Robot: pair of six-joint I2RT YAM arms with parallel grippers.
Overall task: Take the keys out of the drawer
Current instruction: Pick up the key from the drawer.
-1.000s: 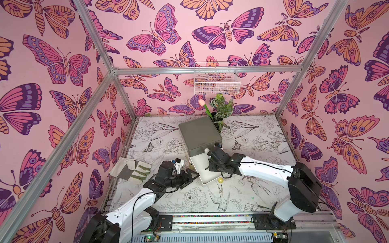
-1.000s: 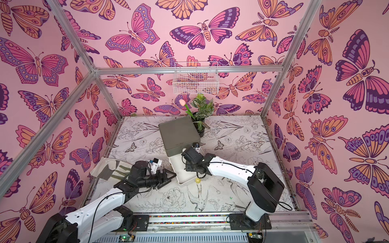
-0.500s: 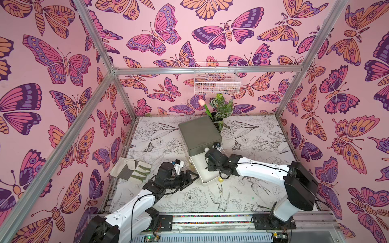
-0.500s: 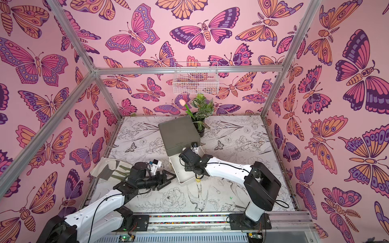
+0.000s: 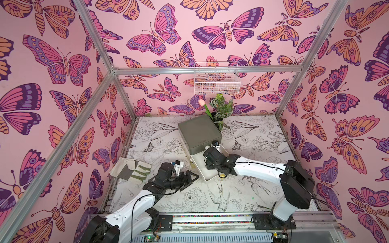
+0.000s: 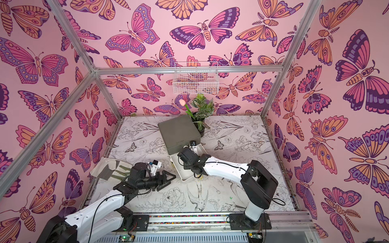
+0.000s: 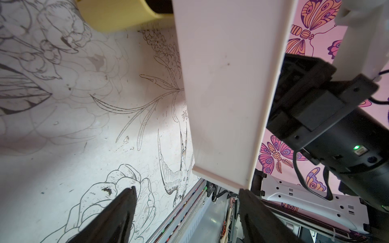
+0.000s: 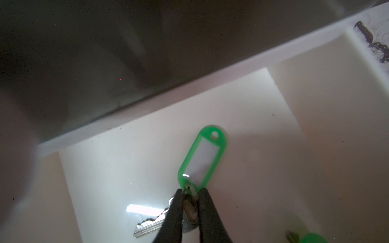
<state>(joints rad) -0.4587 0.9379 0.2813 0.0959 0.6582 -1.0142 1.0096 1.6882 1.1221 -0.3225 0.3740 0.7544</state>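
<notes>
My right claw (image 8: 190, 191) is pinched shut on the ring end of the green-tagged keys (image 8: 202, 160), tag lying just ahead of my fingertips on the drawer (image 8: 105, 168) floor.

In both top views the right arm's wrist (image 5: 216, 162) blocks most of the open drawer (image 5: 199, 168), so its contents cannot be made out. In the right wrist view the right gripper (image 8: 191, 190) covers part of the green-tagged keys (image 8: 202, 160); another green tag (image 8: 313, 237) is cut off at the picture's edge.
</notes>
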